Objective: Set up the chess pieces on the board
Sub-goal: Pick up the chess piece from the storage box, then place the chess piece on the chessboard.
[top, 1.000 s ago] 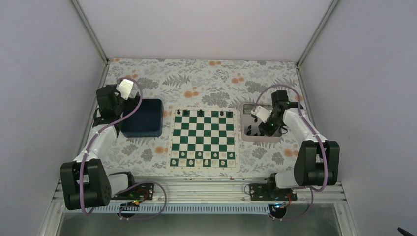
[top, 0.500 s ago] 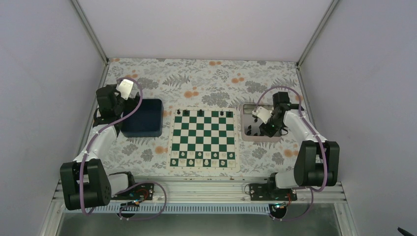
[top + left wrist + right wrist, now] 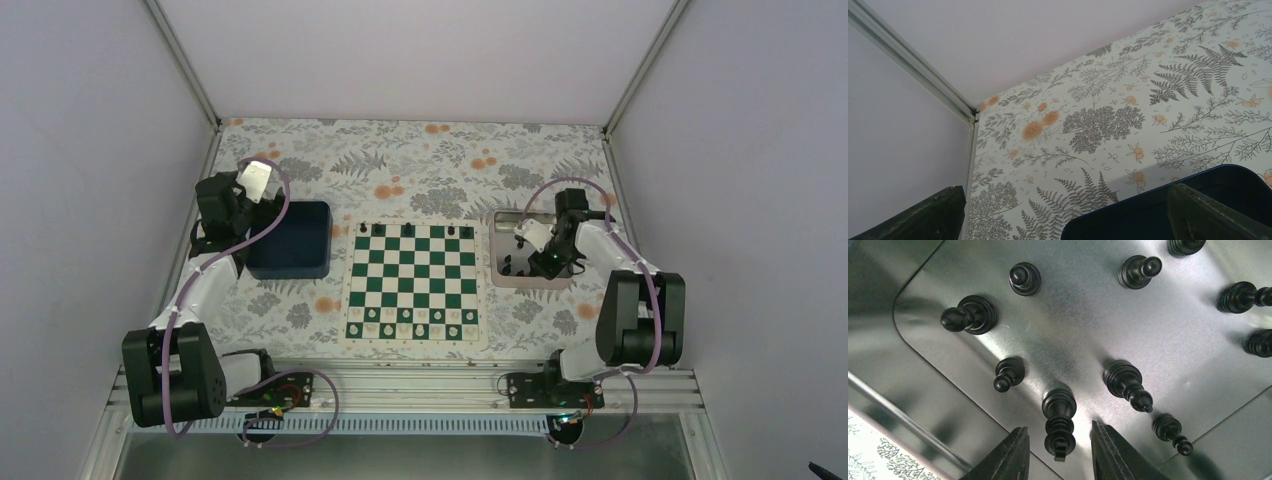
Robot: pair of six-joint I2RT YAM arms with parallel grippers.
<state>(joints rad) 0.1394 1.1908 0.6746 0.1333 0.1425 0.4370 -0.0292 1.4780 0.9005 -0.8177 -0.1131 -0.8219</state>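
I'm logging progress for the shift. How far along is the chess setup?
Done: roughly five black pieces stand on the board's far row, with gaps. In hand: the right gripper straddles a tall black piece in the metal tray, jaws not closed on it. Left: nine more wait in that tray; the left gripper hangs open and empty.

Bright even light, soft shadows, hazy glare on metal tray, chess pieces sharp
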